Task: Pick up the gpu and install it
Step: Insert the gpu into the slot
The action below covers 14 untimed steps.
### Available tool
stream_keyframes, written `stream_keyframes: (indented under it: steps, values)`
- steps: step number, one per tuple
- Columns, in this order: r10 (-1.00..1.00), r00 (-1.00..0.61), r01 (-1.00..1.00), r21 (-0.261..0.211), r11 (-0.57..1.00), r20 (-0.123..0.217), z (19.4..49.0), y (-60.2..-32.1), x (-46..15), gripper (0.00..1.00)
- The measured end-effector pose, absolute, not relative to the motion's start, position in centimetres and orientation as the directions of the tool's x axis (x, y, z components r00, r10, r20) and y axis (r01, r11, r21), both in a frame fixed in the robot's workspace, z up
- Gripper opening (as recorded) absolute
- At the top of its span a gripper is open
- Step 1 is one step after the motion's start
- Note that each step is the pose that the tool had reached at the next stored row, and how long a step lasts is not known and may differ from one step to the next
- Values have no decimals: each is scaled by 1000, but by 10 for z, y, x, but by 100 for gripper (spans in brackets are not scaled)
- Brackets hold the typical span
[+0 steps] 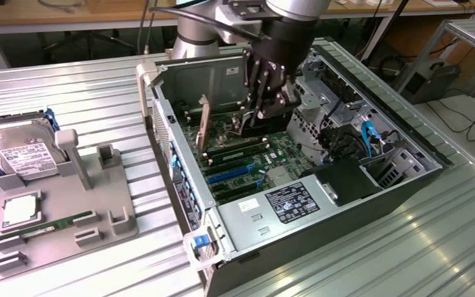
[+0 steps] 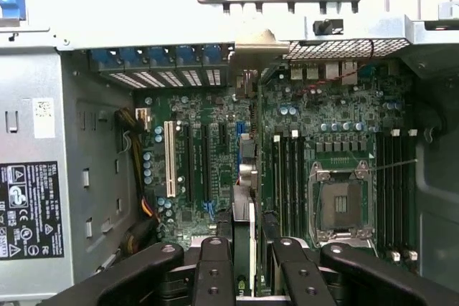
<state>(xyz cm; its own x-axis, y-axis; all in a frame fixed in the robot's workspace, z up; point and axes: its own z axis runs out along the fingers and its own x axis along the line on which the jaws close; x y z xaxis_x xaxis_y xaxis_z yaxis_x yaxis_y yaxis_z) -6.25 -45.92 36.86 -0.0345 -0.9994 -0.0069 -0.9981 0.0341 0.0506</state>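
fyi, your pick is done: the gpu is off the bench and inside the open pc case, held edge-on in the gripper. in the wrist view the fingers are closed on the card from both sides, with its thin edge running up between them toward the rear wall. in the exterior view the gripper is down in the chassis over the motherboard, and the gpu's metal end bracket stands upright near the rear wall, on the exterior view's left of the gripper. the card lines up with the expansion slot area, between the white pci slot and the ram slots beside the empty cpu socket. the bracket's top tab is still raised above the row of blue retention clips. the edge connector is not yet home in its slot. so call it late in the install: card held above the slot, not yet seated, grip not let go. the hard drive, cpu and ram stick sit untouched on the grey fixture tray, well apart from the case.
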Motion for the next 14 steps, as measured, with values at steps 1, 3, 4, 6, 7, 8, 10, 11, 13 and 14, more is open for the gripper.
stream_keyframes:
  steps: [1, 3, 4, 6, 7, 8, 10, 11, 13, 14]
  values:
    - [-999, -34, -998, 51, 34, -7, 366, -460, -63, 26]
    - [-999, -32, -998, 51, 32, -7, 361, -461, -63, 26]
    - [-999, -31, -998, 50, 31, -7, 359, -461, -63, 26]
    - [-1000, -29, -998, 51, 29, -7, 355, -462, -64, 26]
    - [-1000, -28, -998, 51, 27, -7, 352, -462, -64, 26]
    - [-1000, -26, -998, 50, 26, -7, 350, -462, -65, 26]
    - [-1000, -22, -998, 51, 21, -7, 345, -462, -66, 26]
    - [-1000, -20, -999, 51, 20, -7, 343, -462, -67, 26]
    - [-1000, -15, -999, 50, 14, -7, 339, -462, -68, 26]
    - [-1000, -11, -999, 50, 11, -7, 337, -462, -69, 26]
